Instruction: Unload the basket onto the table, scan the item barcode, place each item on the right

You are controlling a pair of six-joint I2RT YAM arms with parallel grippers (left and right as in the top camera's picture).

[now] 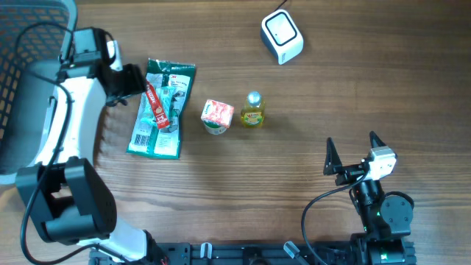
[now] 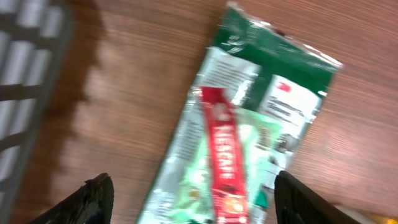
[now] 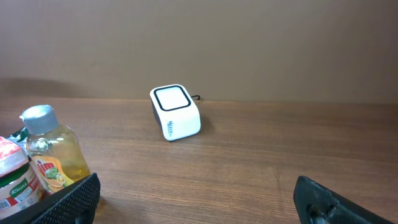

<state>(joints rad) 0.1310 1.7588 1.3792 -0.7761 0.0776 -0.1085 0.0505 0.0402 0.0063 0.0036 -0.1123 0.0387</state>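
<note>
Left hand (image 2: 196,194): spread over the green packet (image 1: 160,109), pinching nothing.
Right hand (image 1: 352,146): spread, empty, near right corner.
Green packet: flat by the surface's (image 1: 331,88) left edge.
Scanner (image 1: 282,35): by the far edge.
Left to do: we think all of it, grab then scan.

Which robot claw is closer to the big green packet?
Left. The left claw hangs right at the edge of the green packet, with its fingers spread. The right claw is far off on the opposite side, nowhere near it.
</note>
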